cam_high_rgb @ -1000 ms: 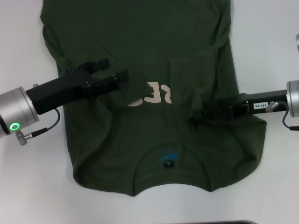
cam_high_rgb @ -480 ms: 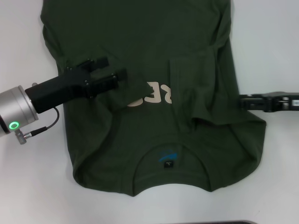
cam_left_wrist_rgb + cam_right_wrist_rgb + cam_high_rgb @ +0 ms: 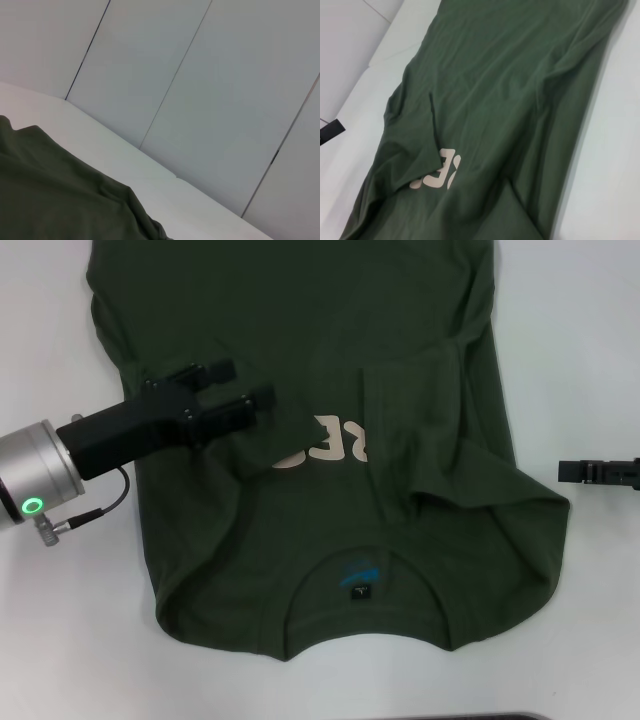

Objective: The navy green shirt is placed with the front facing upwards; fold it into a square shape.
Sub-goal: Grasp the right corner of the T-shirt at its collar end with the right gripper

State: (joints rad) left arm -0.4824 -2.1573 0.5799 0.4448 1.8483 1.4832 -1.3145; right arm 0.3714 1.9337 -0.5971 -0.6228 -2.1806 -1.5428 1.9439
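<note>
The navy green shirt (image 3: 330,360) lies flat on the white table, collar and tag (image 3: 357,592) toward me. Both sleeves are folded inward over the chest and partly cover the cream letters (image 3: 335,440). My left gripper (image 3: 238,385) hovers open over the shirt's left side, at the edge of the folded left sleeve, with nothing between its fingers. My right gripper (image 3: 570,471) is off the cloth, just right of the shirt's right edge. The right wrist view shows the shirt (image 3: 510,90) and its letters (image 3: 437,172). The left wrist view catches only a shirt edge (image 3: 60,200).
Bare white table (image 3: 70,620) surrounds the shirt on the left, right and near sides. Grey wall panels (image 3: 200,75) stand beyond the table in the left wrist view. A dark strip (image 3: 450,717) runs along the near edge.
My right gripper has pulled back to the right, off the folded right sleeve and clear of the shirt. The left gripper has barely moved.
</note>
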